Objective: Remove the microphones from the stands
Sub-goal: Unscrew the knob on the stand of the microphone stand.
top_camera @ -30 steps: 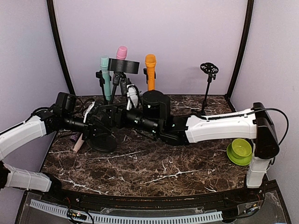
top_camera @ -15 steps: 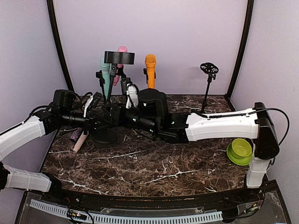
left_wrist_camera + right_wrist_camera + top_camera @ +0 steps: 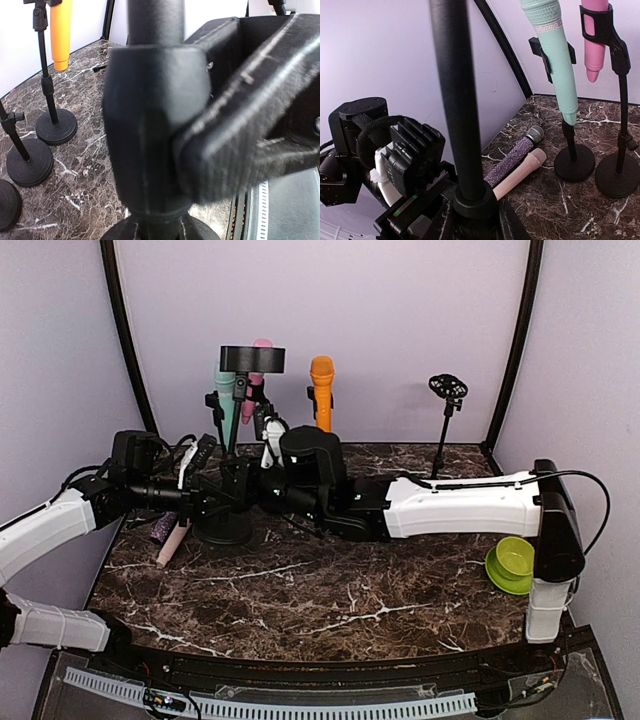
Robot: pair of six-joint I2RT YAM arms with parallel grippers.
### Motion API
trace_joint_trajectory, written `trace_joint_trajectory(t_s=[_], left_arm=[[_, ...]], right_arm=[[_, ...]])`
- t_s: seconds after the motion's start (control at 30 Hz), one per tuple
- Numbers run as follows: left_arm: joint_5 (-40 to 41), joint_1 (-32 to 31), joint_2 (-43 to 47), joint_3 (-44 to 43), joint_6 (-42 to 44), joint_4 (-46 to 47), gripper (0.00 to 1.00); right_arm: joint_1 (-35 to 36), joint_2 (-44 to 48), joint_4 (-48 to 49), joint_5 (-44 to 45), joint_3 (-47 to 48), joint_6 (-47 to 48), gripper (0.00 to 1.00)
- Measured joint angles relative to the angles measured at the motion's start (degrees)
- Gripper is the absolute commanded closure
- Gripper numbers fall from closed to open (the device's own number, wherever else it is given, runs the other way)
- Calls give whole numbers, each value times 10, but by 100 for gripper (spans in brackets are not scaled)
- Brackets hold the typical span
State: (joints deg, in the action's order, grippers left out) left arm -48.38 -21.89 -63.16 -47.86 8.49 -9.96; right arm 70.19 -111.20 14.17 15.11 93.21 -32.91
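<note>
Clamping the lower pole (image 3: 455, 100) of the stand (image 3: 222, 530), the left pincer (image 3: 170, 140) is clenched on the thick collar well above the round base. The right pincer (image 3: 474, 220) sits at the same pole from the other side, its fingers flanking the collar. Whether they actually press on it I cannot tell.

High above both pincers, at the top of that pole, the black microphone (image 3: 252, 359) lies crosswise in its clip. Neither wrist view reaches up to it.

It should handle as a stiff, smooth barrel with some heft for its size, likely held in the clip only by friction. A good hold would be across the barrel right beside the clip, squeezing firmly since the finish looks slick. The stand looks top-heavy, so a brace low down seems wise while the microphone is pulled free.

Behind the pincers stand a teal microphone (image 3: 552, 55) and a pink microphone (image 3: 595, 40) on their own stands. A glittery purple microphone (image 3: 512, 157) lies on the tabletop (image 3: 330, 590) beside them.

The left arm comes in low from the left, forearm roughly level. The right arm stretches long across the tabletop, nearly flat, wrist turned toward the pole.
</note>
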Motion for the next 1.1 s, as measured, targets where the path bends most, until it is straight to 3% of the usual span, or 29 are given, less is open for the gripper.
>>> trace_joint_trajectory(t_s=[0.13, 0.3, 0.37, 0.5, 0.63, 0.93, 1.03, 1.1], left_arm=[[3, 1, 2, 0, -6, -5, 100], [0, 3, 3, 0, -7, -7, 100], [-8, 6, 3, -2, -7, -13, 100], [-49, 7, 3, -11, -16, -27, 100], [-141, 4, 3, -16, -60, -10, 100], [-306, -18, 24, -23, -137, 51, 100], [-332, -25, 25, -26, -151, 55, 100], [-340, -28, 24, -26, -157, 55, 100]], right_arm=[[0, -5, -8, 2, 9, 9, 81], [-2, -7, -13, -9, 15, 11, 97], [-7, -6, 1, -30, 6, 12, 98], [-29, 14, 97, -118, -57, 9, 100], [-54, 29, 192, -264, -100, -12, 100], [-79, -3, 380, -532, -83, -127, 96], [-84, -36, 458, -580, -62, -189, 88], [-87, -51, 493, -599, -55, -223, 75]])
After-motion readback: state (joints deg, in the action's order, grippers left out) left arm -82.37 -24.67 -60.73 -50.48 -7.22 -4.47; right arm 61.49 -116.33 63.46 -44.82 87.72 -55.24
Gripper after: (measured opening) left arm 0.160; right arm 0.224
